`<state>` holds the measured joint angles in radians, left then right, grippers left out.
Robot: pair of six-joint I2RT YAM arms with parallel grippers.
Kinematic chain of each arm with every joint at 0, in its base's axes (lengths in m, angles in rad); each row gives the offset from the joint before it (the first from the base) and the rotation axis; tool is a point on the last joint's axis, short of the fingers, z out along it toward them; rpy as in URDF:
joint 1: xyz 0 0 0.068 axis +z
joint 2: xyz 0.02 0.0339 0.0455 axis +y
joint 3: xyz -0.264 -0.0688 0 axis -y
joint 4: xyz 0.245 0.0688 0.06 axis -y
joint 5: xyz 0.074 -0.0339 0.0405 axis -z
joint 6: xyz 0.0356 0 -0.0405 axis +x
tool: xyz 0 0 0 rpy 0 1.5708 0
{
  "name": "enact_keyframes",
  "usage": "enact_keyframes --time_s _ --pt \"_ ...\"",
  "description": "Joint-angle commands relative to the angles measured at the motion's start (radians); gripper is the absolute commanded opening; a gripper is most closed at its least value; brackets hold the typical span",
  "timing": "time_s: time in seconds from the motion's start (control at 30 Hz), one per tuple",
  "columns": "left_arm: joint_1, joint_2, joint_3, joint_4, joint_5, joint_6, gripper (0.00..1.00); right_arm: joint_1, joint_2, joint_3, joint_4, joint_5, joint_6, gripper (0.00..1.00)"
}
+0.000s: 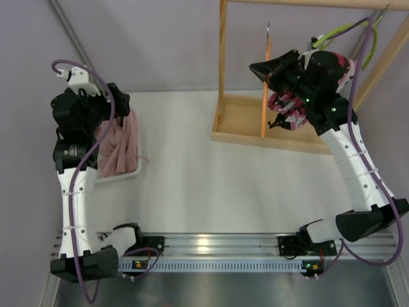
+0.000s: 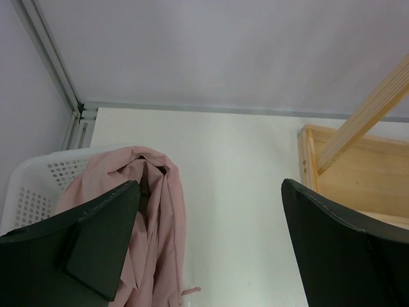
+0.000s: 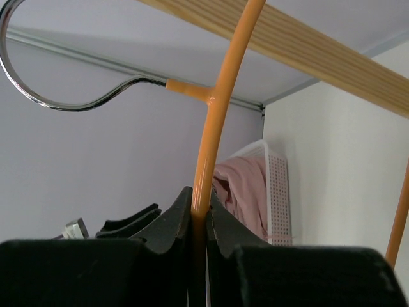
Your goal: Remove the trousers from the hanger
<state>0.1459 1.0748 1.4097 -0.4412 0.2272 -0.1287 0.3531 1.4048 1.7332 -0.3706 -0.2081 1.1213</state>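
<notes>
The dusty-pink trousers (image 1: pixel 119 151) lie limp in and over a white basket (image 1: pixel 125 175) at the left; they are off the hanger. In the left wrist view the trousers (image 2: pixel 156 217) drape over the basket's rim (image 2: pixel 38 185). My left gripper (image 1: pixel 123 101) is above them, open and empty (image 2: pixel 211 192). My right gripper (image 1: pixel 262 69) is shut on the thin orange hanger (image 1: pixel 264 109) at the wooden rack. In the right wrist view the jaws (image 3: pixel 201 195) clamp the hanger's orange arm (image 3: pixel 214 121), with its metal hook (image 3: pixel 38 93) at upper left.
A wooden rack with a base tray (image 1: pixel 243 121) and top bar (image 3: pixel 307 45) stands at the back right. A red-and-pink patterned garment (image 1: pixel 287 105) and a lime-green hanger (image 1: pixel 339 29) hang by my right wrist. The basket and trousers show far off (image 3: pixel 246 192).
</notes>
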Motion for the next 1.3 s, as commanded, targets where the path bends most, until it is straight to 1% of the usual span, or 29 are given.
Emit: enact_keyframes --time_s 0.0,0.17,0.23,0.33,0.5,0.57,0.6,0.67,0.7,0.8,0.83,0.9,1.13,1.2,1.27 --pt "0.0 -0.029 -0.009 0.018 0.0 -0.006 0.98 0.061 -0.096 0.023 0.023 0.052 -0.025 0.0" --pt "0.001 -0.033 -0.035 0.058 0.006 -0.015 0.98 0.064 -0.226 -0.165 -0.037 0.11 -0.07 0.0" --pt "0.001 -0.032 -0.04 0.064 0.008 -0.015 0.98 0.055 -0.285 -0.251 -0.036 0.107 -0.092 0.0" --pt "0.0 -0.039 -0.048 0.07 0.008 -0.006 0.98 0.046 -0.366 -0.337 -0.025 0.11 -0.15 0.0" --pt "0.0 -0.067 -0.089 0.102 0.014 0.006 0.98 0.044 -0.486 -0.412 -0.05 0.186 -0.312 0.0" --pt "0.0 -0.076 -0.098 0.11 0.017 0.005 0.98 0.044 -0.533 -0.437 -0.083 0.237 -0.356 0.0" --pt "0.0 -0.078 -0.107 0.116 0.018 0.004 0.98 0.043 -0.547 -0.451 -0.127 0.251 -0.382 0.0" --pt "0.0 -0.078 -0.112 0.116 0.018 0.001 0.98 0.035 -0.584 -0.477 -0.151 0.25 -0.416 0.0" --pt "0.0 -0.078 -0.117 0.117 0.021 0.0 0.98 0.035 -0.599 -0.524 -0.149 0.243 -0.454 0.0" --pt "0.0 -0.073 -0.124 0.125 0.035 -0.012 0.98 0.035 -0.658 -0.596 -0.145 0.231 -0.498 0.0" --pt "0.0 -0.073 -0.126 0.128 0.04 -0.018 0.98 0.034 -0.687 -0.638 -0.125 0.184 -0.512 0.0" --pt "0.0 -0.072 -0.126 0.137 0.046 -0.026 0.98 0.034 -0.713 -0.687 -0.116 0.162 -0.531 0.0" --pt "0.0 -0.062 -0.127 0.147 0.07 -0.043 0.98 0.03 -0.761 -0.724 0.002 0.15 -0.583 0.0" --pt "0.0 -0.059 -0.121 0.15 0.077 -0.048 0.98 0.03 -0.757 -0.719 0.004 0.142 -0.574 0.0" --pt "0.001 -0.056 -0.12 0.15 0.078 -0.057 0.98 0.021 -0.748 -0.715 -0.008 0.087 -0.569 0.0"
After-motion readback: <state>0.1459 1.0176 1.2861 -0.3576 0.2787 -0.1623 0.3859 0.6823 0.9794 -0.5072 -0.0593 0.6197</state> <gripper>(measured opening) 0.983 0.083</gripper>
